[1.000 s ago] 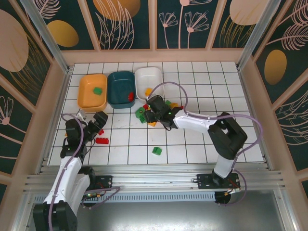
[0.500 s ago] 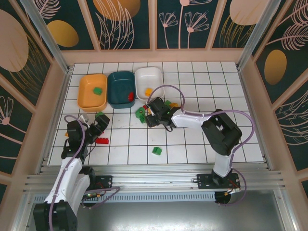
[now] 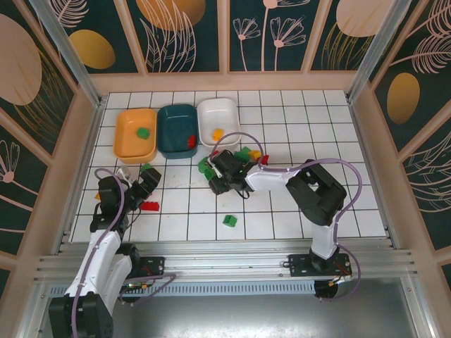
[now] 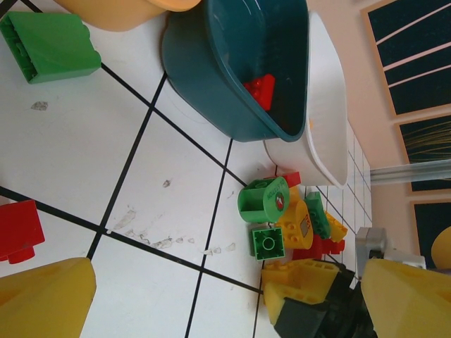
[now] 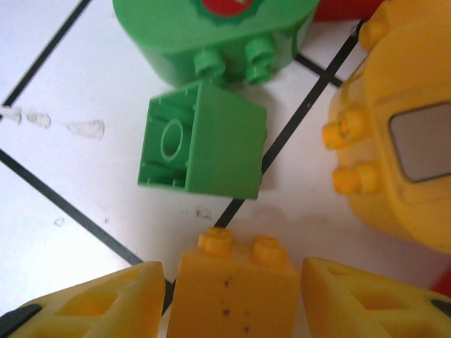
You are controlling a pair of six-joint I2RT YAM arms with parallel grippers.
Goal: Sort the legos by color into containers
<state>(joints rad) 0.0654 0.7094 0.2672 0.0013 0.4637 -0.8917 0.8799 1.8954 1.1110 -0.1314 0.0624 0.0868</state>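
So I count three trays: orange (image 3: 130, 146) has one green brick (image 3: 143, 132), teal (image 3: 175, 125) one red brick (image 3: 192, 141), white (image 3: 220, 111) one yellow brick (image 3: 218, 132), and at least four strays (image 3: 230, 220) sit 6 to 9 o'clock off the pile (image 3: 244, 152).

A green square brick (image 5: 201, 144) lay just ahead of the right gripper (image 5: 236, 292), with the green ring (image 5: 211, 28) beyond it and a large yellow piece (image 5: 402, 155) close at one side. The table (image 3: 317, 134) stood bare to the right of the pile (image 3: 243, 156), save for the right arm (image 3: 317, 197) stretched over it.

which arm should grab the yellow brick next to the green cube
Right: the right gripper sits at the pile, its fingers flanking the yellow brick. The left gripper hangs open well off to the side, by a red brick.
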